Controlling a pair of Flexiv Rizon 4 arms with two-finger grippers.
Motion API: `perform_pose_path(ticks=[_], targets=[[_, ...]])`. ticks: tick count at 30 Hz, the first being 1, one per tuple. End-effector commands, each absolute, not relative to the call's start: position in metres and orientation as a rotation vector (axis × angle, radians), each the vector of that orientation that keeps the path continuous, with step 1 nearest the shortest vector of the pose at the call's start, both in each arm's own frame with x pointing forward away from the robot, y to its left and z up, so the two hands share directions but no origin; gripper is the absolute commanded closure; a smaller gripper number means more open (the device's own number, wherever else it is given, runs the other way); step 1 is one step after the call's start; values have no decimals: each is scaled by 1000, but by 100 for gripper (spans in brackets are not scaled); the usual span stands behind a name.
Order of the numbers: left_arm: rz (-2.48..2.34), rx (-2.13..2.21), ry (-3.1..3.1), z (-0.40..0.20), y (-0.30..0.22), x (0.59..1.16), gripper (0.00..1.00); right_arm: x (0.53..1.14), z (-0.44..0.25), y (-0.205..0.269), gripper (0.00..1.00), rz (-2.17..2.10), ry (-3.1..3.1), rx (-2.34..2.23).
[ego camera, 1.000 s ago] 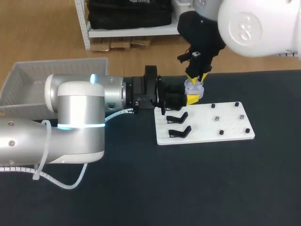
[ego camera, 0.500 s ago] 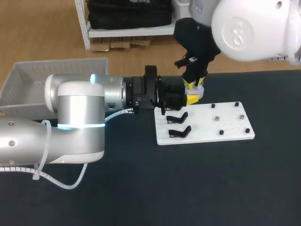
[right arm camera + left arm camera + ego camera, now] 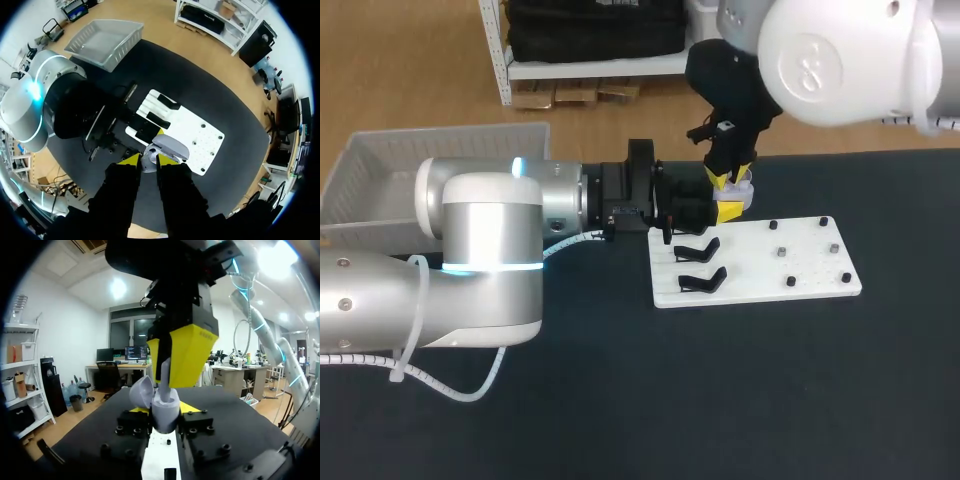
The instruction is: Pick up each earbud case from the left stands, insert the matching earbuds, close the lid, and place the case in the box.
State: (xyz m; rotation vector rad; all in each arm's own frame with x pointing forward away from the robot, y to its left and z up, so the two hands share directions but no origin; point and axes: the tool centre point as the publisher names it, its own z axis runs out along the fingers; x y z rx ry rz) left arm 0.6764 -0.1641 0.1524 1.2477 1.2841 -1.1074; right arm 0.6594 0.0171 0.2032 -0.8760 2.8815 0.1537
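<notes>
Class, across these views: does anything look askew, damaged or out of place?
Nothing stands out. The open earbud case sits upright in the left tool, the right tool is just above it, and the white board lies flat.

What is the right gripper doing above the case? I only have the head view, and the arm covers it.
Observer: In the left wrist view, the right gripper pinches a pale earbud, whose lower end sits in the earbud case.
Operator: Is the lid open?
Observer: Yes, the lid stands open, tipped to one side of the earbud.
Operator: Who holds the case?
Observer: The left gripper, its yellow tips against the case's two sides.
</notes>
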Motion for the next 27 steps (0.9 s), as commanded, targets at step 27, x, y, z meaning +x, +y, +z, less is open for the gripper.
perform_pose_path(ticks=[27], targets=[[-1101,1237,1277,151,-164,674,100,669,194,16,100,173,2894,-848]])
